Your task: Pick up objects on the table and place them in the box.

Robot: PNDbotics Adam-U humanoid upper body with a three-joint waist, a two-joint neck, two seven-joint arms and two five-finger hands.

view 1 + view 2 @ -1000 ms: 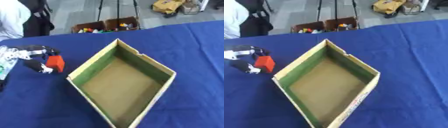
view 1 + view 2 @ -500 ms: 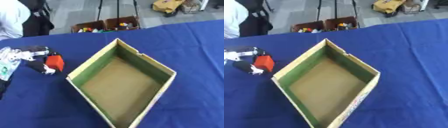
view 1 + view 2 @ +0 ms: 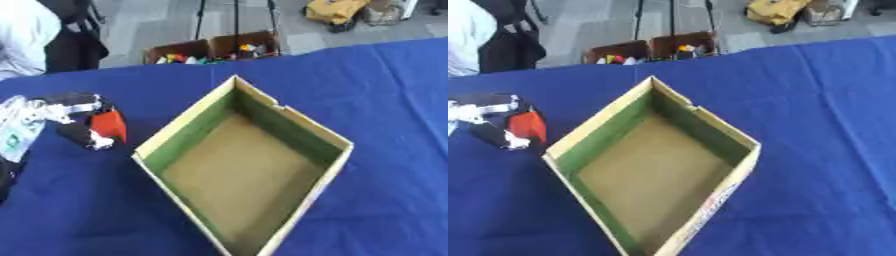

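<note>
A deep blue cloth (image 3: 385, 95) is covering the table. The box (image 3: 248, 165) is showing tan cardboard on its floor and rims and green on its inner walls. At nine o'clock, the black and silver left hand (image 3: 77, 116) is gripping a red-orange object (image 3: 110, 125).

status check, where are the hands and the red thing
Left hand shut on red object, left of the box. Right hand not in view. Box interior bare. Nothing between object and box.
</note>
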